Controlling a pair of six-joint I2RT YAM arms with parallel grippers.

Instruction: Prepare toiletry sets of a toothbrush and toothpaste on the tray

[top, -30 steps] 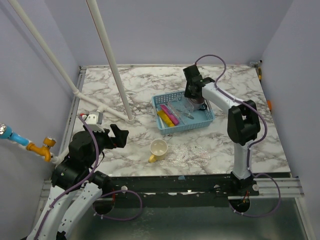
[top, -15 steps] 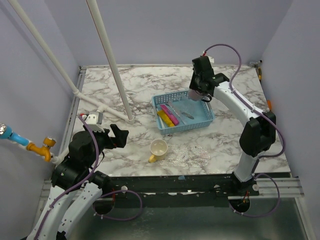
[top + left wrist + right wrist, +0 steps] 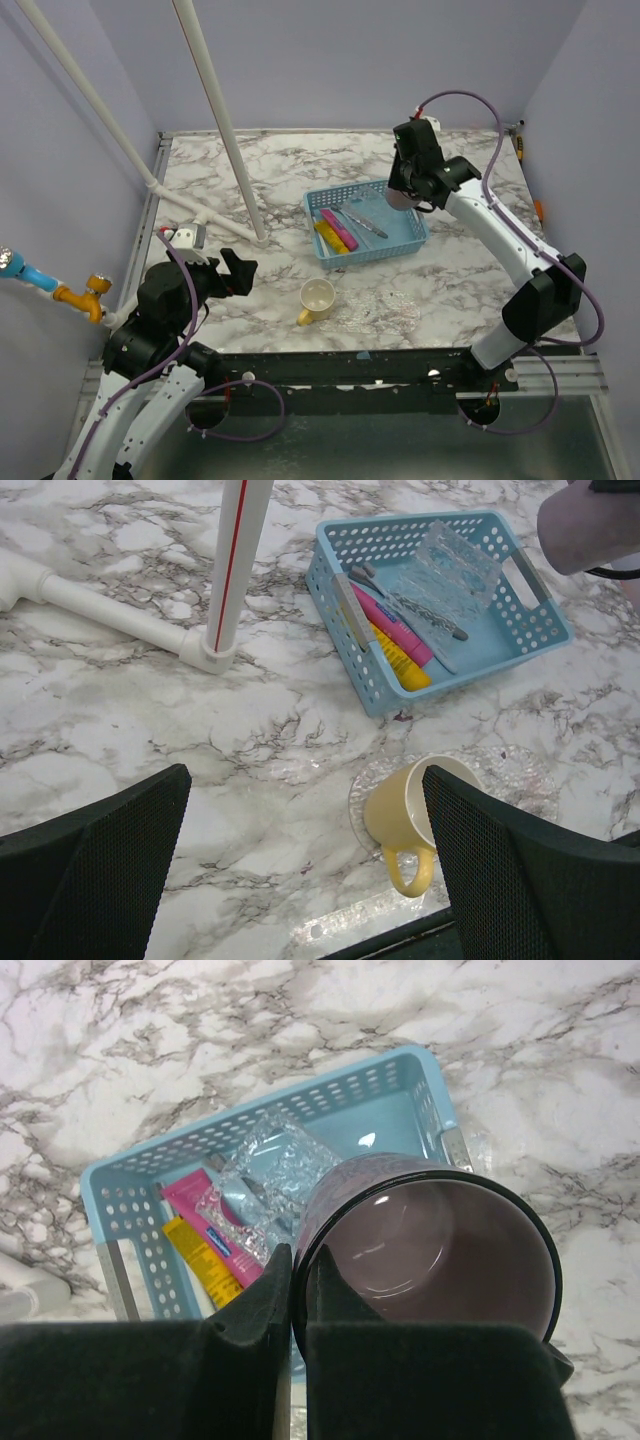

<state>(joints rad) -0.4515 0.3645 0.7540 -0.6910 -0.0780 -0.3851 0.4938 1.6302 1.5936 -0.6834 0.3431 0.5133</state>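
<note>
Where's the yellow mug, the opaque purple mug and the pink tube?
Yellow ceramic mug (image 3: 395, 810): left wrist view, on its lower middle.
Opaque purple mug (image 3: 440, 1245): right wrist view, on its inside.
Pink soft tube (image 3: 393, 628): left wrist view, on its middle.

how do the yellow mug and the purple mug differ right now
The yellow mug is opaque; the purple mug is opaque too. The yellow mug sits on the table, untouched; the purple mug is held in the air, its rim pinched by the right gripper. Both look empty.
</note>
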